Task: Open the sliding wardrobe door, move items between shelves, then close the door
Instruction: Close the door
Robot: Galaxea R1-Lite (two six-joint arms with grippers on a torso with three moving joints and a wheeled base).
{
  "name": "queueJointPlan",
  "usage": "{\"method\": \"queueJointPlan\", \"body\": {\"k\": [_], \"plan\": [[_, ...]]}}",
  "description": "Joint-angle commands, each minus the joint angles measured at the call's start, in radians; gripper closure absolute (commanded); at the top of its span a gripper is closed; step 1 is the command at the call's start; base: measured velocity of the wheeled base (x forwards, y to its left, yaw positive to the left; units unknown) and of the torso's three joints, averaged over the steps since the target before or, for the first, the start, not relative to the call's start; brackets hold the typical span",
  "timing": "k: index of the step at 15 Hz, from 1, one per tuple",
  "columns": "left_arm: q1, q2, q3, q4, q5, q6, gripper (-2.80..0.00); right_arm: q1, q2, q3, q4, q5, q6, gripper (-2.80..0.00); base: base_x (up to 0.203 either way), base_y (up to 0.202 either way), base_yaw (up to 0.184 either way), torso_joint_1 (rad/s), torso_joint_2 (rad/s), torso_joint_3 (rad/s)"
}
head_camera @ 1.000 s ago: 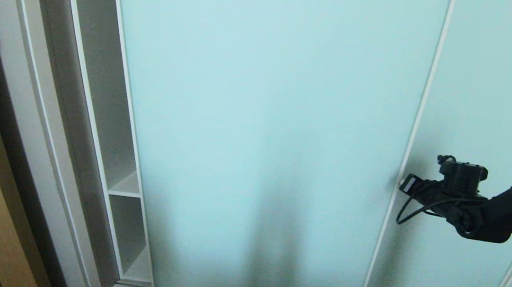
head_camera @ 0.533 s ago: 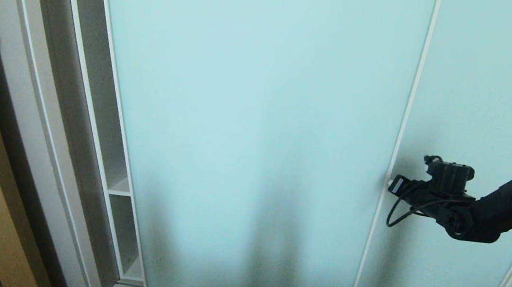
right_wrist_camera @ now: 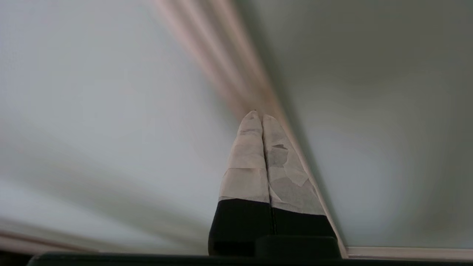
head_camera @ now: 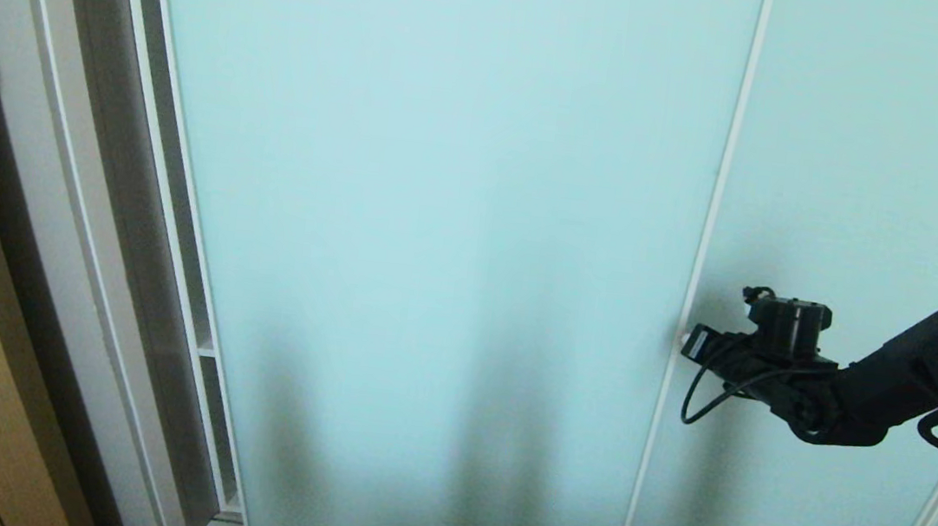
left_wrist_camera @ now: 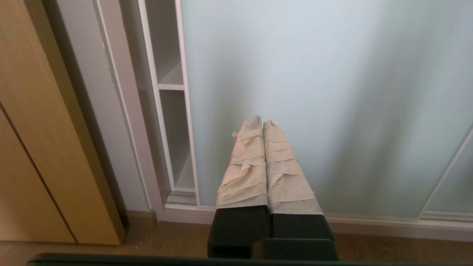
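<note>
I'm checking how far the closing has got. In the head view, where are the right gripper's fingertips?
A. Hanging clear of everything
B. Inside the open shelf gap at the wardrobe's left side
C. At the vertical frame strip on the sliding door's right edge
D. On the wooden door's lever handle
C: the shut right gripper has its tips at the right-edge frame strip of the sliding wardrobe door.

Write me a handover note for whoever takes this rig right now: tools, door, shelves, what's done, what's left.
Right tool: shut, empty, tip against the right frame edge of the sliding wardrobe door, pushing it toward the left.
Left tool: shut, empty, parked low facing the door.
Door: nearly closed; the gap at its left edge has narrowed over the last second to a thin strip.
Shelves: white boards visible through that strip; no clothing can be seen from here.
Left: finish the push until the gap is gone, then withdraw the right arm.
</note>
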Motion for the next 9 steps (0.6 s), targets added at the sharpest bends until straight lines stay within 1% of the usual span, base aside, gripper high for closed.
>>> {"method": "queueJointPlan", "body": {"k": [1, 4, 6, 9], "plan": [[0.000, 0.000, 0.002, 0.000, 0.002, 0.000, 0.00, 0.026, -0.010, 0.013, -0.004, -0.001, 0.001, 0.00, 0.000, 0.000, 0.000, 0.000, 0.00, 0.000], [0.000, 0.000, 0.002, 0.000, 0.001, 0.000, 0.00, 0.060, -0.015, 0.033, -0.004, -0.002, 0.001, 0.00, 0.000, 0.000, 0.000, 0.000, 0.00, 0.000], [0.000, 0.000, 0.002, 0.000, 0.000, 0.000, 0.00, 0.081, -0.012, 0.034, -0.004, -0.016, 0.001, 0.00, 0.000, 0.000, 0.000, 0.000, 0.00, 0.000], [0.000, 0.000, 0.002, 0.000, 0.000, 0.000, 0.00, 0.099, -0.013, 0.037, -0.004, -0.020, 0.001, 0.00, 0.000, 0.000, 0.000, 0.000, 0.00, 0.000]]}}
